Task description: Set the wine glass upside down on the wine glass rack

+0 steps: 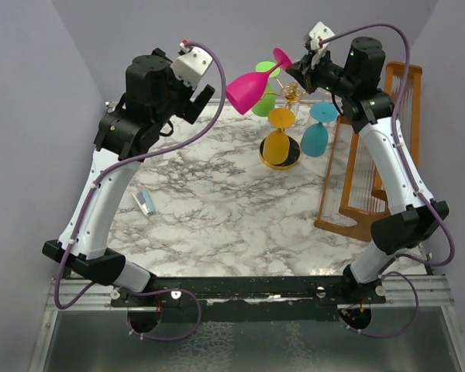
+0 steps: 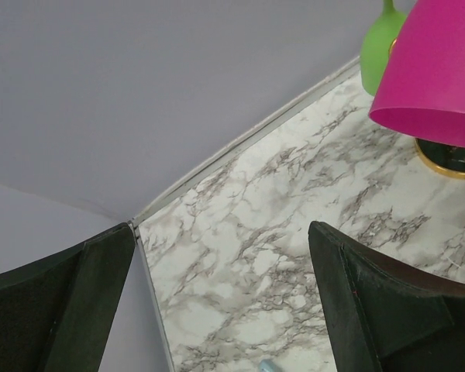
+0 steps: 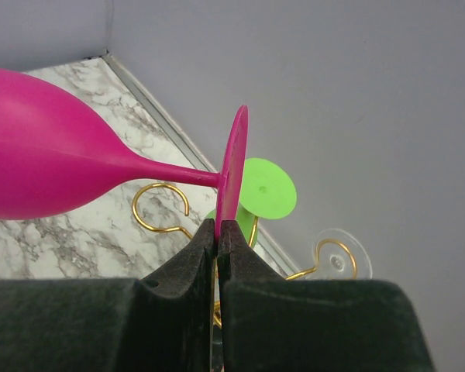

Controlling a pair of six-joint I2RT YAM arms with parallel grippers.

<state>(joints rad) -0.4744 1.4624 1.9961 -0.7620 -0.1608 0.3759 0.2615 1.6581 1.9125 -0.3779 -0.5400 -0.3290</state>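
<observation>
My right gripper (image 1: 301,68) is shut on the round foot of a magenta wine glass (image 1: 250,88) and holds it nearly sideways, bowl to the left, above the gold wine glass rack (image 1: 292,96). In the right wrist view the fingers (image 3: 192,267) pinch the foot's edge, and the glass (image 3: 54,167) lies above an empty gold ring arm (image 3: 161,208). Green (image 1: 264,101), orange (image 1: 277,143) and blue (image 1: 316,136) glasses hang upside down on the rack; a clear one (image 3: 337,252) shows too. My left gripper (image 2: 221,298) is open and empty, high at the back left; the magenta bowl (image 2: 438,70) shows at its upper right.
A brown wooden slatted frame (image 1: 372,155) stands at the right edge of the marble table (image 1: 217,217). A small pale blue object (image 1: 144,202) lies on the table at the left. The rack's black gold-rimmed base (image 2: 449,159) sits near the back wall.
</observation>
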